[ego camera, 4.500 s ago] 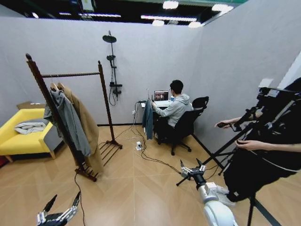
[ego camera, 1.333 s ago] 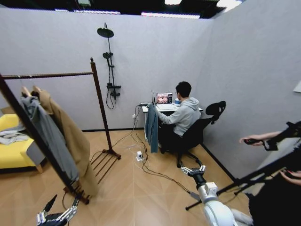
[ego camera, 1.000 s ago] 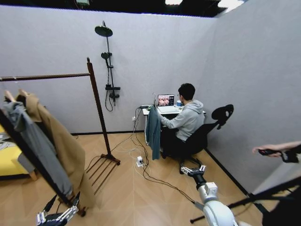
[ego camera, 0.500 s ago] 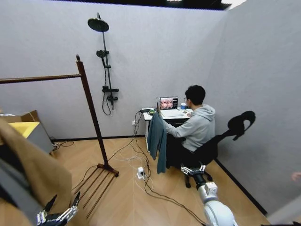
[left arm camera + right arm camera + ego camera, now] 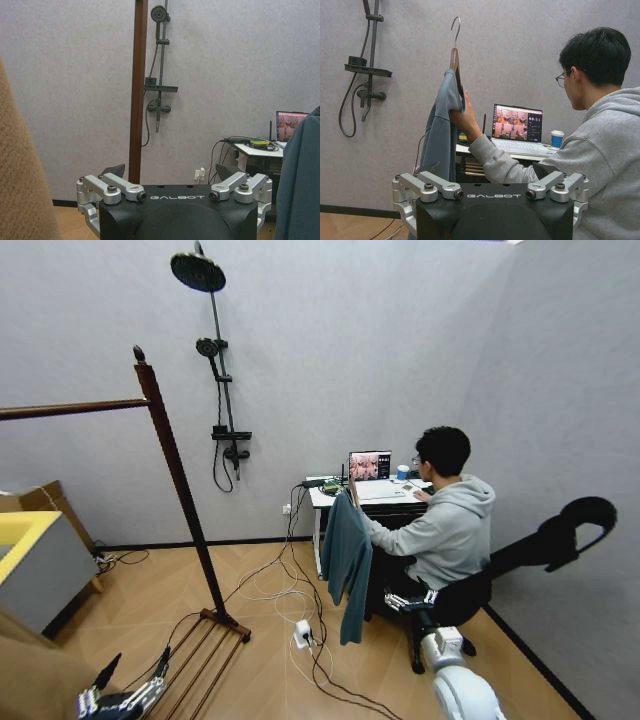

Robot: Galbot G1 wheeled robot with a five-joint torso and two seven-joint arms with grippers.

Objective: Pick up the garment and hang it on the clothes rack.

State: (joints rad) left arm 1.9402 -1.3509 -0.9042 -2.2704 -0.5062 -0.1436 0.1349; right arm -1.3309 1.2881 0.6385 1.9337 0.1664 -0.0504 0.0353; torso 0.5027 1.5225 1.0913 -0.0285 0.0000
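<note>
Teal garment (image 5: 441, 131) on hanger, held up by a person's hand (image 5: 463, 118) for pickup | right gripper (image 5: 490, 187) facing it, jaws spread, empty | left gripper (image 5: 171, 188) idle, low, jaws spread, empty | clothes rack (image 5: 176, 476) left.

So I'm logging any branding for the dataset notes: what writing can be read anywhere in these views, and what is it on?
"GALBOT": on the black body of the left gripper, in the left wrist view.
"GALBOT": on the black body of the right gripper, in the right wrist view.
Laptop screen: pictures and small lines of text, too small to read.
Nothing readable on the garment or the clothes rack.
</note>
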